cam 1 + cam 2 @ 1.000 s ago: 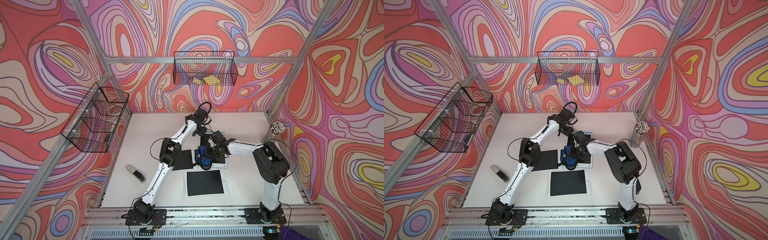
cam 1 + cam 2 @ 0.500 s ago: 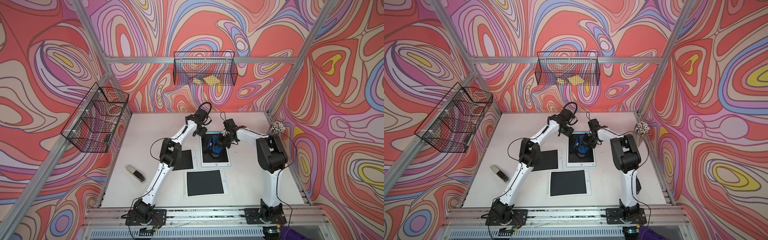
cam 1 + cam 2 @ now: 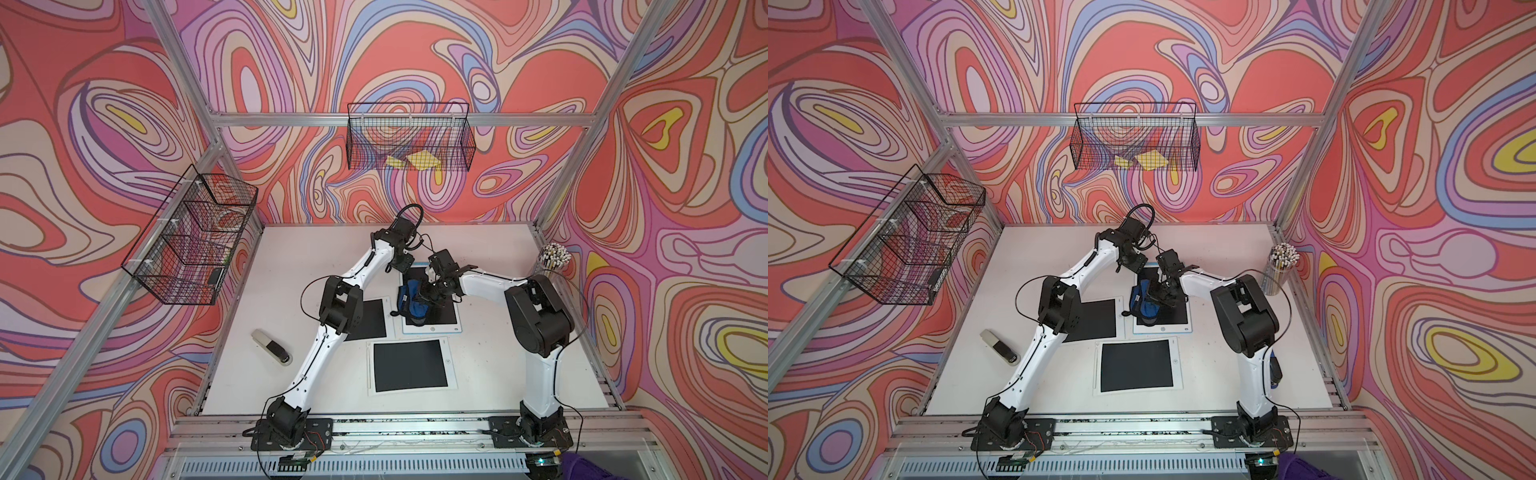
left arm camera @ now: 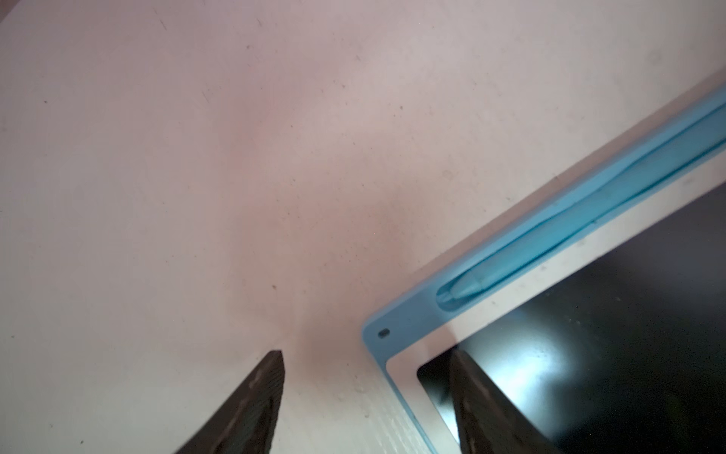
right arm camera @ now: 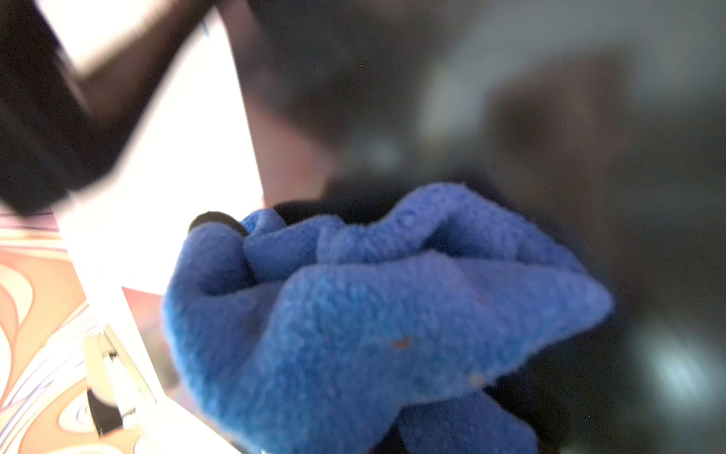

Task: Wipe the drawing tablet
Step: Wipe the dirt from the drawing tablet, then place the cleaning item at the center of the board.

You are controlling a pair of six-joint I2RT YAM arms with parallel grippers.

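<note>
Currently held: blue cloth (image 3: pixel 411 300), bunched in the right pincer (image 3: pixel 424 292), whose jaws are closed on it; the right wrist view shows the cloth (image 5: pixel 373 314) folded over a dark fingertip (image 5: pixel 216 221).
Task item: drawing tablet (image 3: pixel 440 329), blue-framed, flat on the counter (image 3: pixel 519 374) at mid-depth, between the two arms' wrists.
Cloth position: over the tablet's left half, against the dark screen, in both top views (image 3: pixel 1144 306).
Right arm: base at the counter's front right; upper link upright, elbow bent sharply, forearm reaching toward the centre, wrist tipped down over the tablet.
Left arm: base at front left; stretched in a long diagonal to the far centre, elbow above a second tablet (image 3: pixel 372 320), wrist folded down at the drawing tablet's far-left corner.
Left pincer (image 4: pixel 365 353): open, holding nothing; one finger over bare counter, one over the screen's corner; contact cannot be told.
Stylus (image 4: pixel 550 243): docked in the frame's slot.
Other stock: white-framed tablet (image 3: pixel 409 365) nearer the front; pencil cup (image 3: pixel 555 259) at the far right edge.
</note>
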